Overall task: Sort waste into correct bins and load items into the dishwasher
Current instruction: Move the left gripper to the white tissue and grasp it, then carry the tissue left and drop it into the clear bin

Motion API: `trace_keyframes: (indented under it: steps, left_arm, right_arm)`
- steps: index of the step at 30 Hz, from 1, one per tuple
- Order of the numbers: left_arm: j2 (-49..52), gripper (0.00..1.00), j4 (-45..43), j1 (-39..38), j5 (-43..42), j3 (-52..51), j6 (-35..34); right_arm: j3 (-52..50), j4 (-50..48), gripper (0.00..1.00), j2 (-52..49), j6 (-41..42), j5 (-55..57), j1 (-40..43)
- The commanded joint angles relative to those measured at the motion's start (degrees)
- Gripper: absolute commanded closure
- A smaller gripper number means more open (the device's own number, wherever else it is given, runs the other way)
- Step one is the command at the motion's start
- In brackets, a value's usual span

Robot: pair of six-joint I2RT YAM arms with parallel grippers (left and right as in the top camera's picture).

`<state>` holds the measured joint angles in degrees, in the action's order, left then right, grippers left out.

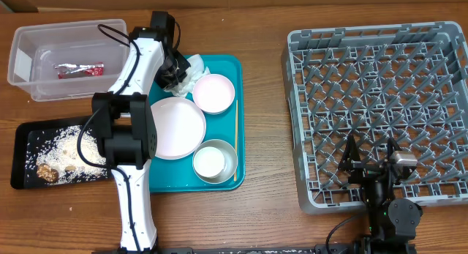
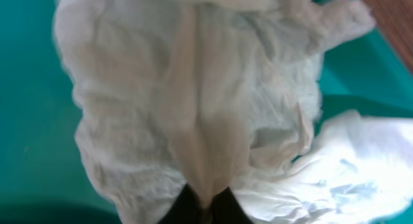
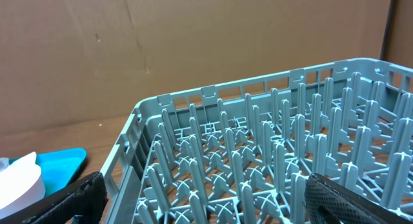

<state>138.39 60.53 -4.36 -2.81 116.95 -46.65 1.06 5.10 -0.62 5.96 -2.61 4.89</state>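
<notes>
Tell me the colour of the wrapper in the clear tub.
The wrapper is red and white, best seen in the overhead view.

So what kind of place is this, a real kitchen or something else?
Probably a lab test bench staged as a dish-clearing station, not a real kitchen. A grey dish rack and a teal tray of dishes sit on a wooden table, with a plain cardboard wall behind.
</notes>
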Motion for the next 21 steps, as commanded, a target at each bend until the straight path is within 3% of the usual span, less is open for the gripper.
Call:
trace_keyframes:
  steps: [1,13,21]
  left_arm:
    - [1.2,0.96,2.95,0.94,-0.22,6.1,-0.26]
    - [1.2,0.96,15.45,3.67,0.31,36.63,-0.09]
    - [1.2,0.96,17.38,9.46,7.1,42.86,-0.09]
  right_arm:
    - [-0.61,-0.48,0.0,0.46,0.0,0.0,0.22]
    - [-0.61,-0.48,0.0,0.46,0.0,0.0,0.22]
    - [-0.61,-0.46,0.0,0.46,0.0,0.0,0.22]
